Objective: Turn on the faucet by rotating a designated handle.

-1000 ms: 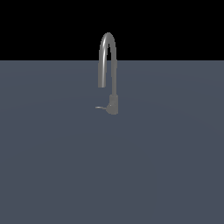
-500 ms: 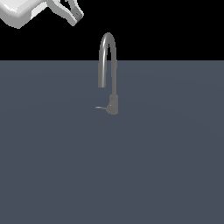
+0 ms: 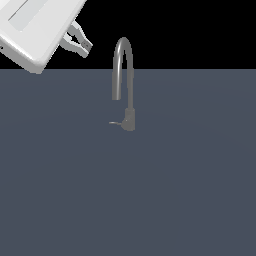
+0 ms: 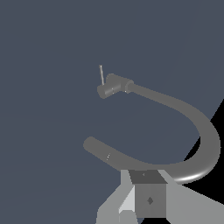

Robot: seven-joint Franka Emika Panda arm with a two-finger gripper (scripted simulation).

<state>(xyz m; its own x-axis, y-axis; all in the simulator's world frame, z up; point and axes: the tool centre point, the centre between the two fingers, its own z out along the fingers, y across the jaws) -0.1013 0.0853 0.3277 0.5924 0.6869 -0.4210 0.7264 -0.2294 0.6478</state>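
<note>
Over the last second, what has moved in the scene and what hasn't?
The arm has come into the exterior view from its upper left corner and pushed further in, toward the faucet. Its gripper now hangs above and to the exterior view's left of the spout, touching nothing, its fingers closed. The faucet has not shifted, and the handle keeps pointing to the exterior view's left.

A bare simulated test scene rather than a real room: a flat slate-grey floor (image 3: 190, 200) under a black void, with only a faucet (image 3: 123, 75) standing near its centre, toward twelve o'clock.
</note>
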